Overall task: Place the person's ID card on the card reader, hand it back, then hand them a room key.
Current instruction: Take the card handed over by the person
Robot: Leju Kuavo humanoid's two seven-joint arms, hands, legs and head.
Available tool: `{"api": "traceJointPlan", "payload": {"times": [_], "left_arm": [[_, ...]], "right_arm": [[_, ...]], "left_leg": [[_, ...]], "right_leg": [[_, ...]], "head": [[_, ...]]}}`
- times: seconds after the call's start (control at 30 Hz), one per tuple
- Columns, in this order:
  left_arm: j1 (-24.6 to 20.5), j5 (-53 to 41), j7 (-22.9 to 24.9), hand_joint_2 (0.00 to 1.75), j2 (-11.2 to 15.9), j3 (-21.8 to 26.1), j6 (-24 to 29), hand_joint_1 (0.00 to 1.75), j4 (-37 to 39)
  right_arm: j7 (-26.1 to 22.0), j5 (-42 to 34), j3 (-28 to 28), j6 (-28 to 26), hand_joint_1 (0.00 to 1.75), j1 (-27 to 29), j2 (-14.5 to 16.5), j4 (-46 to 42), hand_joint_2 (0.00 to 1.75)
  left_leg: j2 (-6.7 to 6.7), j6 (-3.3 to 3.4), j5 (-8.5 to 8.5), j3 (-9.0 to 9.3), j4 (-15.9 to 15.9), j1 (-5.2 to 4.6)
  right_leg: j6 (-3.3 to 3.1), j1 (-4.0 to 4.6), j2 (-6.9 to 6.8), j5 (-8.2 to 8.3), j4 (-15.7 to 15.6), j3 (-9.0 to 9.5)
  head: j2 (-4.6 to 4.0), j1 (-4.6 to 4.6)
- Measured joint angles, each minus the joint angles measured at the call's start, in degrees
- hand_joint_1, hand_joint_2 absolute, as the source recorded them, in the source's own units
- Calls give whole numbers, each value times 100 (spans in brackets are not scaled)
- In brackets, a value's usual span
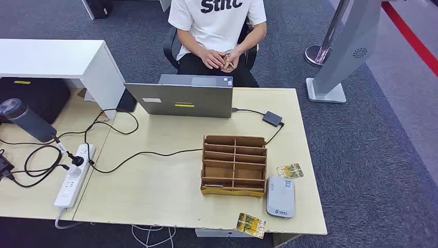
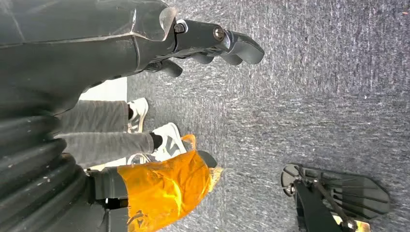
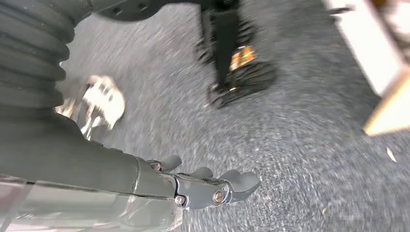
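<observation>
Both the left hand [image 2: 217, 46] and the right hand [image 3: 212, 186] hang empty, fingers loosely apart; the yellow patterned card [image 1: 251, 225] at the wooden desk's [image 1: 155, 181] six-o'clock edge overhangs it, its print unreadable.

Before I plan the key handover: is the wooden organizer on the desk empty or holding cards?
Not empty. The head view shows the organizer with a thin, card-like item in its front-left slot and the other slots bare, while two cards lie outside it, one beside it, one at the desk edge.

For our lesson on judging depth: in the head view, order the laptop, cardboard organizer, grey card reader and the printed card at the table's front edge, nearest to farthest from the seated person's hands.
Measured from the person's hands:
1. Laptop, at the table's far edge, just in front of them.
2. Cardboard organizer, mid-table.
3. Grey card reader, right of the organizer's front.
4. Printed card, overhanging the front edge.
</observation>
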Motion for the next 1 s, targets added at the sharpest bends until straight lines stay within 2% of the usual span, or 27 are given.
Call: {"api": "traceJointPlan", "payload": {"times": [0.17,0.27,0.3,0.4,0.53,0.67,0.8,1.0], "left_arm": [[-60,-21,-168,175,1,52,61,0,11],[-137,-89,-282,175,2,60,118,0,25],[-168,-126,-317,175,2,62,143,0,32],[-272,-324,-400,175,7,56,222,0,42],[-352,-514,-424,175,12,49,314,0,49],[-334,-556,-424,175,13,49,403,0,77],[-308,-620,-424,175,11,49,468,0,94],[-255,-674,-430,175,7,56,479,0,99]], "right_arm": [[-40,-600,-690,-4,0,-34,-36,7,175],[-143,-1033,-1167,8,0,-55,-95,9,44],[-177,-1172,-1317,10,0,-60,-131,11,44],[-153,-1476,-1649,-31,0,-62,-299,15,175],[-328,-1769,-2029,125,0,-102,-437,-33,175],[-989,-1872,-2242,456,0,-322,-455,-192,0],[-1667,-1669,-2284,697,0,-624,-449,-589,175],[-2059,-1195,-2290,917,0,-768,-237,-1578,175]], "left_leg": [[0,1,0,1,0,-3],[0,1,0,2,0,-3],[0,1,0,2,0,-4],[-1,2,0,2,1,-7],[-1,3,-1,-1,0,-8],[0,5,0,0,0,-9],[-5,11,5,3,1,-11],[-11,10,9,2,1,-11]], "right_leg": [[0,-3,0,0,0,0],[0,-4,0,0,0,0],[0,-4,0,0,0,0],[0,-7,-1,0,0,2],[0,-9,1,1,2,5],[1,-9,1,1,2,5],[2,-10,-6,3,2,7],[2,-10,-13,2,2,9]], "head": [[0,-1],[0,-1],[0,0],[0,-1],[0,-2],[0,-2],[0,-2],[0,-3]]}}
